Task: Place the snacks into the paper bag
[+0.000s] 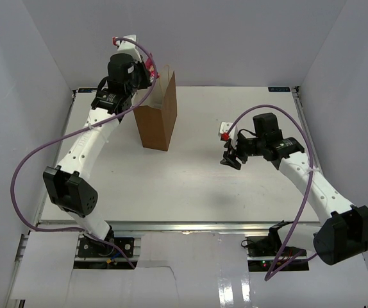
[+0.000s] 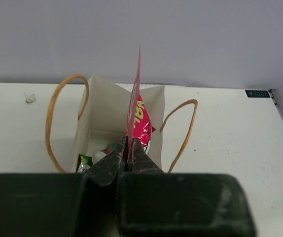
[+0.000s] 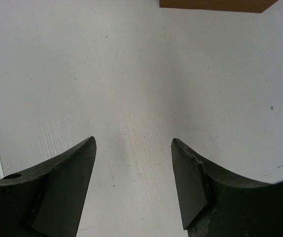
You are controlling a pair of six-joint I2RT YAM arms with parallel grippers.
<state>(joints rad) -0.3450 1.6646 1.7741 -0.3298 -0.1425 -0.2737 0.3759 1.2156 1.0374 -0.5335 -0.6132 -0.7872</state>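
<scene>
Two arms work over the white table (image 1: 190,173). The left arm stretches from its near base up toward the far left, its wrist bent over the brown paper bag (image 1: 158,122), which stands upright on the far left part of the table. The left gripper (image 2: 127,148) is pressed together on the lower edge of a red-pink packet (image 2: 139,123), holding it edge-on and upright just above the bag's open mouth. Yellow lettering runs along the packet's face, but at this angle only a few slanted strokes show and no word can be read. Below it, on the bag's pale floor, lie other foil packets (image 2: 85,162), one green. The bag's two cord handles (image 2: 53,123) loop outward on either side.

The right arm folds in from the near right, elbow high, and its right gripper (image 1: 230,157) hovers over bare table, right of the bag and well apart from it. Its fingers (image 3: 72,168) stand spread with nothing between them.

A small dark label (image 2: 257,93) sits at the table's far right edge, too small to read.
</scene>
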